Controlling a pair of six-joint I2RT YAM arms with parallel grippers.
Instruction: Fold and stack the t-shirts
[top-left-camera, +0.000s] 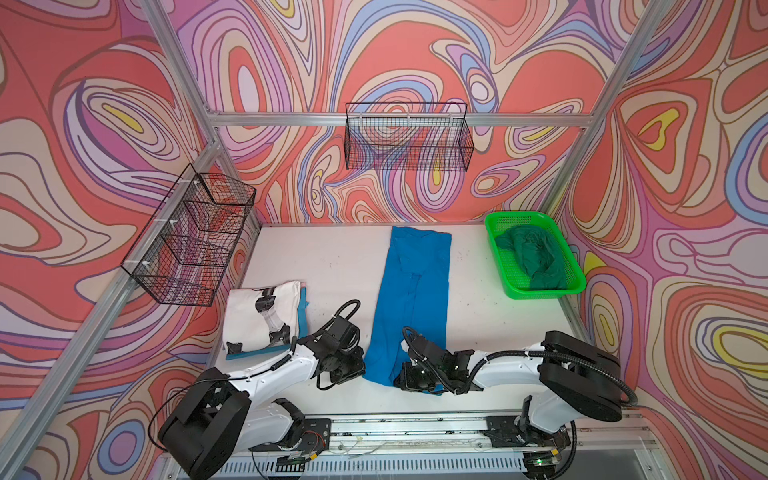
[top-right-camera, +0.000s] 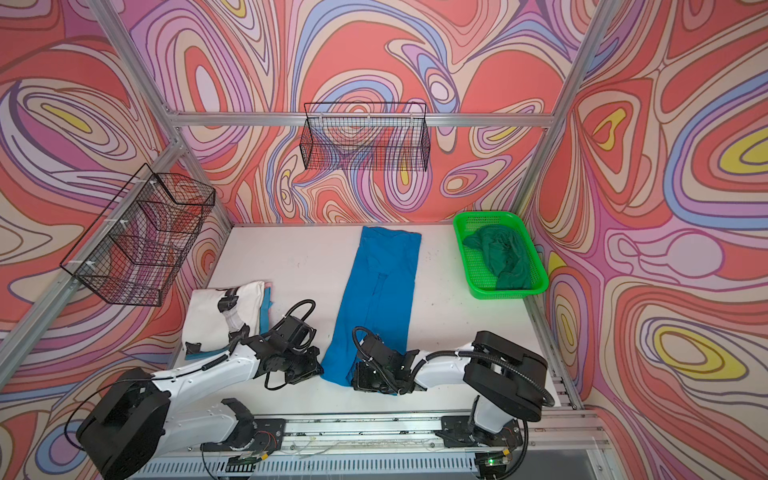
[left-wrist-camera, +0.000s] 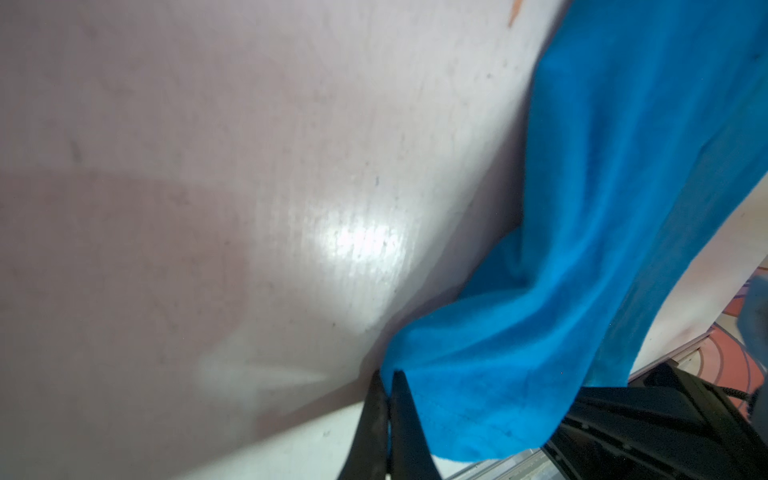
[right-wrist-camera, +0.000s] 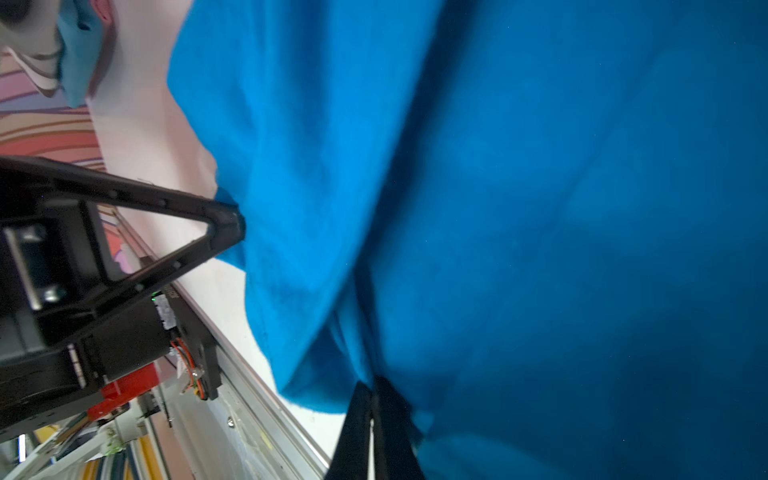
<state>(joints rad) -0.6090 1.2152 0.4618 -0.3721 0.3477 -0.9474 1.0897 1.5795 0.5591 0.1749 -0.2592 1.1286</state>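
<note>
A bright blue t-shirt (top-left-camera: 411, 291) (top-right-camera: 380, 291) lies as a long narrow strip down the middle of the white table (top-left-camera: 332, 266). My left gripper (left-wrist-camera: 386, 376) (top-left-camera: 362, 370) is shut on its near left corner. My right gripper (right-wrist-camera: 372, 386) (top-left-camera: 401, 374) is shut on a fold near the middle of its near edge. The near hem is lifted and bunched between them. At the left lies a folded white t-shirt with black-grey print (top-left-camera: 257, 316), resting on a lighter blue one (top-left-camera: 304, 305). A dark green t-shirt (top-left-camera: 532, 257) sits crumpled in the basket.
The bright green mesh basket (top-left-camera: 540, 294) stands at the back right of the table. Black wire baskets hang on the back wall (top-left-camera: 407, 137) and the left wall (top-left-camera: 191, 237). A metal rail (top-left-camera: 395, 428) runs along the table's front edge.
</note>
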